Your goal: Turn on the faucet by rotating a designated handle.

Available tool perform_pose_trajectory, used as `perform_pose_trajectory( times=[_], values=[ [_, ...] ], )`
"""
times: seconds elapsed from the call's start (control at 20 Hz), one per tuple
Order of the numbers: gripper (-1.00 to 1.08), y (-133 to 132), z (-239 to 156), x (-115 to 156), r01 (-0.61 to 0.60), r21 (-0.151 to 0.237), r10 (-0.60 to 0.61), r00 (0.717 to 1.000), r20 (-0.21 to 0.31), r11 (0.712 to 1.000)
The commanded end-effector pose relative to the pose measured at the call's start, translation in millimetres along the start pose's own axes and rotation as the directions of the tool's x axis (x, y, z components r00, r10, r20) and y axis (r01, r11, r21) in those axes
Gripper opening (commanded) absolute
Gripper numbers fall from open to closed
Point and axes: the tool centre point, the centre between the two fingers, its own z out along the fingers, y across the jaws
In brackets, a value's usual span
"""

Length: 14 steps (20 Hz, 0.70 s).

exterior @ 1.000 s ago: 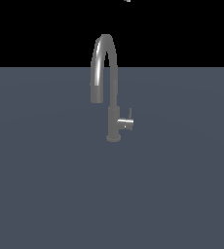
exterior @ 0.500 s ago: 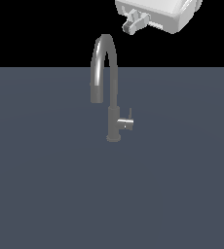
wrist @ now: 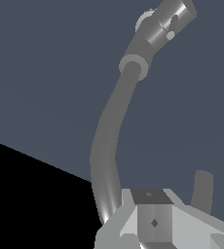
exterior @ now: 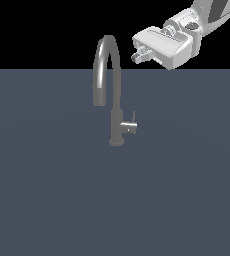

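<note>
The grey gooseneck faucet (exterior: 118, 120) stands upright on the dark grey surface, its spout arching toward the exterior view's left. The handle (exterior: 131, 125) is a small lever on a short stub low on the column, on the exterior view's right. My gripper (exterior: 140, 55) hangs high, right of the arch top and well above the handle, touching nothing. Its fingers look pressed together and empty. In the wrist view the gripper (wrist: 153, 216) sits over the faucet's spout (wrist: 109, 141), with the handle (wrist: 173, 24) far off near the base.
The flat dark grey surface (exterior: 47, 190) spreads around the faucet, with a black background beyond its far edge. My white arm (exterior: 207, 15) comes in from the exterior view's upper right corner.
My gripper has come into the exterior view from the top right and moved almost straight down, staying right of the arch. The faucet and handle have not moved.
</note>
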Motion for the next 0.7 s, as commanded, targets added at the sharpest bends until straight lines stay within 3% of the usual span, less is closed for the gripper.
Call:
perform_pose_trajectory(
  times=[0.0,0.3,0.65],
  values=[
    [-1.0,-1,2,22,-0.056,0.055,0.053,0.997,0.048,0.997],
    [-1.0,0,13,75,-0.204,0.177,0.173,0.969,0.178,0.963],
    [-1.0,8,33,130,-0.373,0.281,0.276,0.903,0.33,0.884]
  ],
)
